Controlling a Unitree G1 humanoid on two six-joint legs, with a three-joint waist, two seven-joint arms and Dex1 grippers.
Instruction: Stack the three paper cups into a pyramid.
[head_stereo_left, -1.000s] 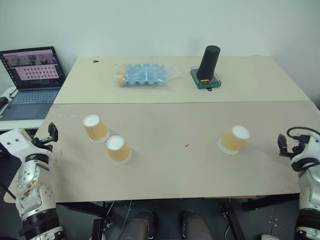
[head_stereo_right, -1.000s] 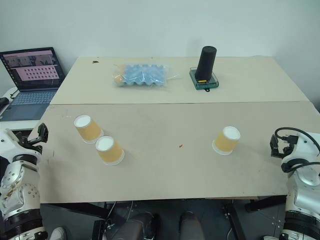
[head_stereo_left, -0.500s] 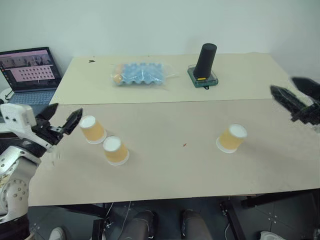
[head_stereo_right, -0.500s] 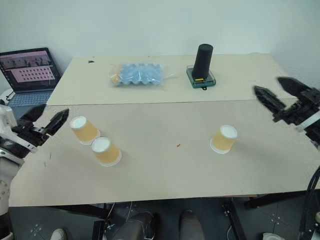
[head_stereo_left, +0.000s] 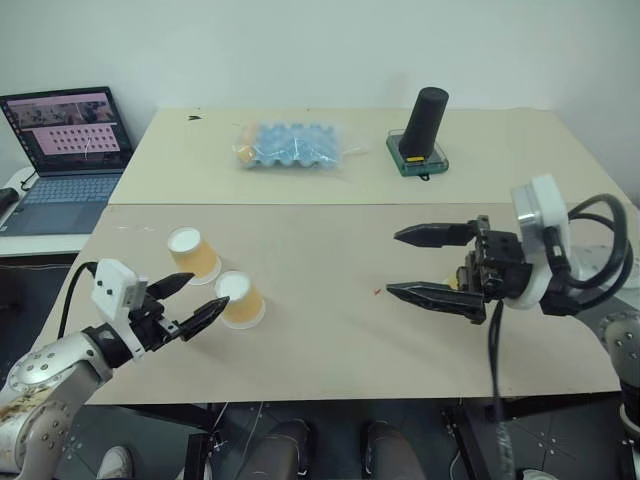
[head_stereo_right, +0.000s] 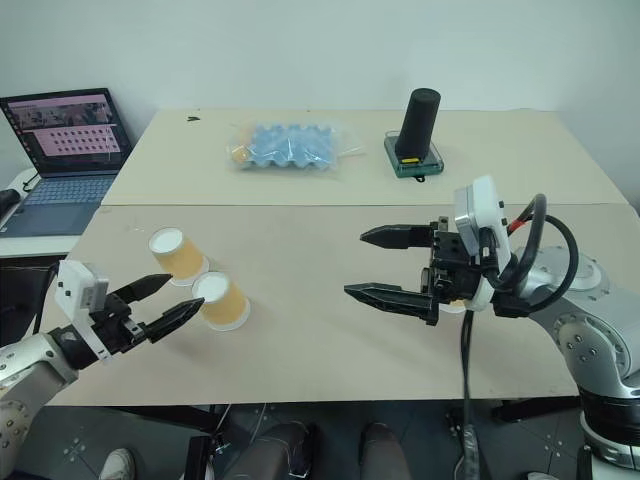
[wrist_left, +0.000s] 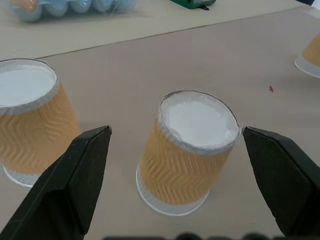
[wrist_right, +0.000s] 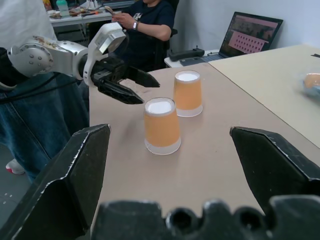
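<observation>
On the counter (head_stereo_left: 330, 340) we had L gripper (head_stereo_left: 198, 303) fingers released beside near cup (head_stereo_left: 240, 299); R gripper (head_stereo_left: 425, 265) released too; next: grasp it.

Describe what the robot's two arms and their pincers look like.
Both arms have silver-grey metal joint housings. Each ends in a white block at the wrist and a pincer of two long, black, pointed fingers: left pincer, right pincer. Black cables loop around the right arm's wrist and hang down from it; one black cable runs along the left arm.
</observation>
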